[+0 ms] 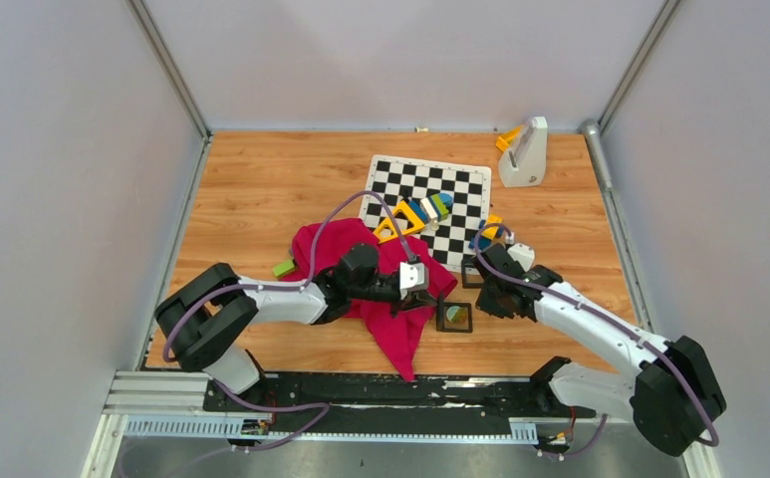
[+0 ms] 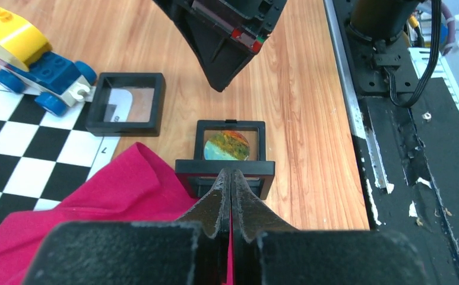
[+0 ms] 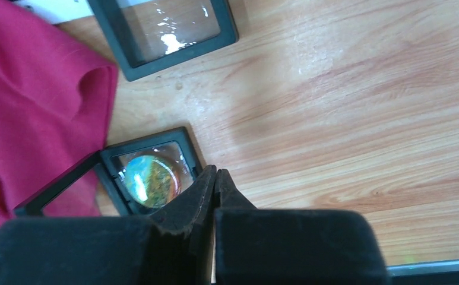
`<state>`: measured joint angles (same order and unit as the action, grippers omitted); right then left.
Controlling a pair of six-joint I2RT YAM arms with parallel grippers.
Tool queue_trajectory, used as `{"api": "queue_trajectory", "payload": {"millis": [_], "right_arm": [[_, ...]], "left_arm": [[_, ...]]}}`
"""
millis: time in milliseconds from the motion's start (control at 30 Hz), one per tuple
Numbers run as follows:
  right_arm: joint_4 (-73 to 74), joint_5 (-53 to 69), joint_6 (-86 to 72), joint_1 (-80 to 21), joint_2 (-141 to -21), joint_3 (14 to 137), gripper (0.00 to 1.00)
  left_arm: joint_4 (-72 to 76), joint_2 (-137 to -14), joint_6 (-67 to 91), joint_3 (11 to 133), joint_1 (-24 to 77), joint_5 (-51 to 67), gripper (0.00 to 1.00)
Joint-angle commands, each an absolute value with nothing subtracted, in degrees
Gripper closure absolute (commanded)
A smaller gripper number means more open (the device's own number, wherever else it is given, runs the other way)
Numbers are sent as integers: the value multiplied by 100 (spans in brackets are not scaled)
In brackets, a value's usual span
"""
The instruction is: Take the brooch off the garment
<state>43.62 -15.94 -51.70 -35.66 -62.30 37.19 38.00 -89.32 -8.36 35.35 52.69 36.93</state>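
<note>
The magenta garment (image 1: pixel 361 289) lies crumpled at the table's middle, and its edge shows in the left wrist view (image 2: pixel 114 196) and the right wrist view (image 3: pixel 31 107). The brooch, a small round yellow-green and blue disc (image 2: pixel 227 146) (image 3: pixel 149 179) (image 1: pixel 454 316), lies inside an open black square frame (image 2: pixel 256 133) on the wood, just off the cloth's right edge. My left gripper (image 1: pixel 422 297) (image 2: pixel 231 173) is shut, with its tips at the frame's raised lid over the garment's edge. My right gripper (image 1: pixel 487 294) (image 3: pixel 215 173) (image 2: pixel 219 88) is shut and empty beside the frame.
A second black frame (image 1: pixel 472 274) (image 2: pixel 126 104) (image 3: pixel 161 29) lies just beyond. The chequered board (image 1: pixel 460 189) carries toy blocks (image 1: pixel 415 214), and a toy car (image 2: pixel 43 65) is at its edge. A green block (image 1: pixel 283 268) lies left of the cloth. A white stand (image 1: pixel 523 154) is at the back right.
</note>
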Motion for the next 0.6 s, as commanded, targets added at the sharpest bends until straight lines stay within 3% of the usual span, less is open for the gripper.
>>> {"api": "queue_trajectory", "payload": {"millis": [0,567], "right_arm": [[4042,-1649,-5307,-3551,-6635,3602,100],[2939,-354,-4631,-3358,-7083,3253,100]], "left_arm": [[3117,-9002,-1148,3864,5360,3616,100],[3088,-9683,-870,4299,5370,3772,100]]}}
